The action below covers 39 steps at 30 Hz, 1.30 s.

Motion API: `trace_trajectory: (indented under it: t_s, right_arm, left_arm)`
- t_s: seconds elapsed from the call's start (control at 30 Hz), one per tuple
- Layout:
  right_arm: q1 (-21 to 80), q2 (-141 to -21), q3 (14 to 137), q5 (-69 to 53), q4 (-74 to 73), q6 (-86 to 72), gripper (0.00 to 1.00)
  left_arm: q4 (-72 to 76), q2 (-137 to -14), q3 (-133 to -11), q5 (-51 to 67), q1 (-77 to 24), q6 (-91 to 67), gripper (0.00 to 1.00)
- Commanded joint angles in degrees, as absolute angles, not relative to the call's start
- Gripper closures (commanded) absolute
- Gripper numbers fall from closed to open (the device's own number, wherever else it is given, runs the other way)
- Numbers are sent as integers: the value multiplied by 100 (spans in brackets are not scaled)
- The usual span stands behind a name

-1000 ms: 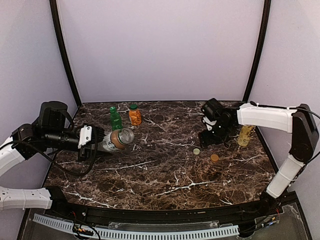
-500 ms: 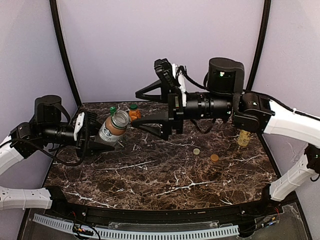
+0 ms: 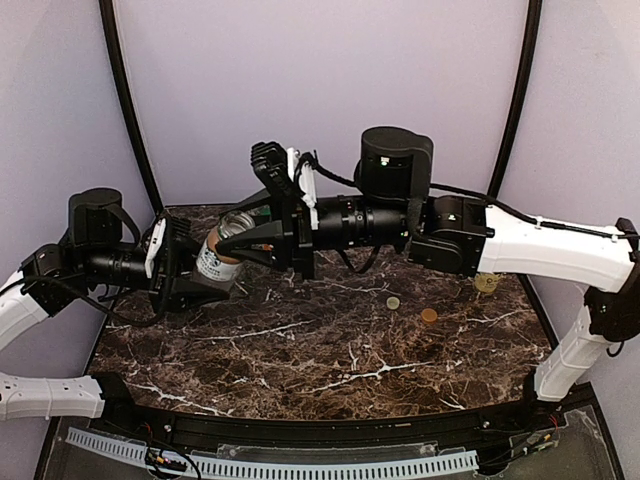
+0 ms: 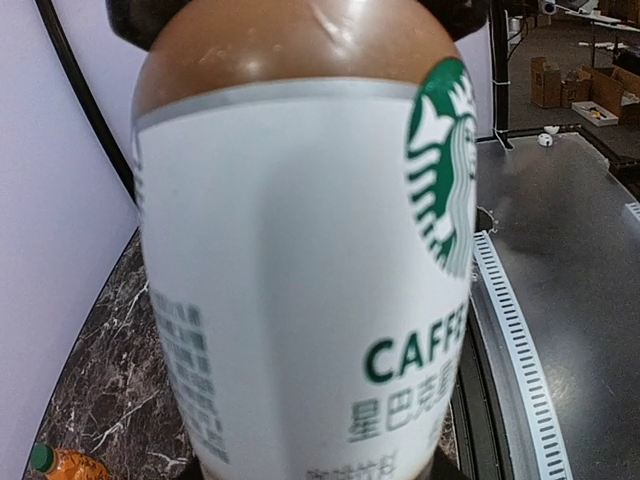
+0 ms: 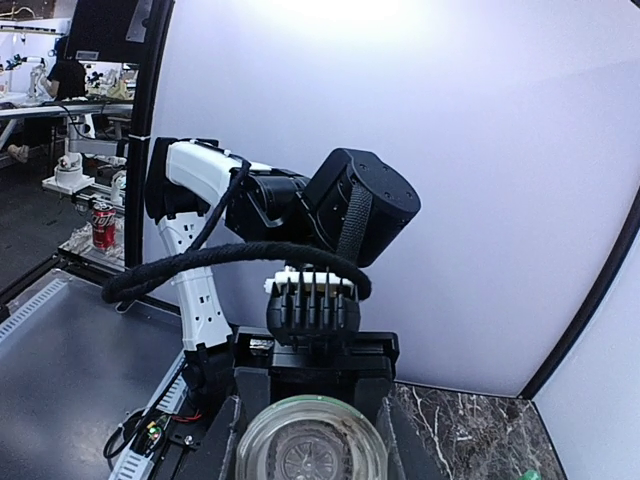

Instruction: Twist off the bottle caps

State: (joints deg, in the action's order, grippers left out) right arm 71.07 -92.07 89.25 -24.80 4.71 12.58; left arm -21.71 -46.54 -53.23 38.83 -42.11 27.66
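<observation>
The clear bottle with brown drink and a white label [image 3: 215, 258] is held off the table, tilted up to the right, with my left gripper [image 3: 198, 276] shut on its lower body. In the left wrist view the bottle [image 4: 300, 250] fills the frame and hides the fingers. My right gripper [image 3: 243, 232] reaches in from the right and is shut on the bottle's cap [image 3: 236, 222]. The right wrist view shows the round clear cap [image 5: 312, 448] end-on, a black finger [image 5: 212, 440] pressed to each side. The pale yellow bottle [image 3: 488, 283] stands at the far right, partly behind the right arm.
Two loose caps lie on the marble table [image 3: 300, 350]: a pale one [image 3: 393, 302] and an orange one [image 3: 429, 315]. The orange bottle with a green cap [image 4: 62, 464] shows at the bottom left of the left wrist view. The right arm spans the back of the table.
The right arm swung from the table's right side across to the raised bottle, and its jaws went from open to shut on the cap. The left gripper lifted and tilted the bottle.
</observation>
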Motion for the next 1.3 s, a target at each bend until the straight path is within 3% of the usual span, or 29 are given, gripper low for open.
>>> trace_trajectory:
  t_s: [0.0, 0.03, 0.1, 0.13, 0.17, 0.2, 0.23, 0.3, 0.53, 0.67, 0.77, 0.83, 1.07, 1.27]
  right_arm:
    - [7154, -9126, 8941, -2451, 755, 1123, 94]
    - [7154, -9120, 8934, -2420, 737, 1100, 100]
    - [7151, -9090, 8949, -2317, 645, 1051, 100]
    - [7154, -9080, 8990, -2255, 551, 1047, 100]
    - [7145, -9064, 9036, -2179, 448, 1050, 100]
    - [7133, -9056, 9084, -2096, 312, 1049, 100]
    - [7100, -9037, 9139, -1990, 172, 1045, 100]
    - [6990, -8992, 9254, -1818, -235, 1027, 100]
    - [5978, -8780, 9406, -1985, -2314, 1026, 100]
    - [5164, -8675, 8917, -1037, -2895, 859, 100]
    - [4607, -8696, 8510, 890, -2671, 354, 100]
    - [4243, -8720, 8237, 1502, -2353, 54, 100]
    - [2992, -8701, 6565, 1678, 39, -831, 100]
    - [2363, -9082, 6009, 1607, 840, -1443, 100]
  left_arm:
    - [-2050, -4608, -5392, 3993, -4193, 2771, 97]
    - [-2049, -4600, -5394, 3978, -4190, 2770, 97]
    - [-2052, -4578, -5372, 3946, -4188, 2780, 93]
    - [-2062, -4570, -5349, 3915, -4190, 2793, 75]
    - [-2064, -4546, -5337, 3887, -4190, 2799, 48]
    - [-2061, -4532, -5296, 3791, -4191, 2816, 31]
    - [-2050, -4501, -5267, 3646, -4183, 2814, 9]
    - [-2004, -4440, -5170, 3335, -4182, 2878, 2]
    - [-1845, -4123, -4637, 2075, -4104, 3470, 1]
    - [-1782, -3909, -4261, 1932, -4008, 3535, 1]
    - [-1686, -3781, -4020, 2131, -3900, 3396, 1]
    - [-1616, -3707, -3916, 2214, -3831, 3303, 1]
    - [-1602, -3551, -3807, 2276, -3619, 3128, 1]
    - [-1687, -3490, -3797, 2331, -3490, 3069, 1]
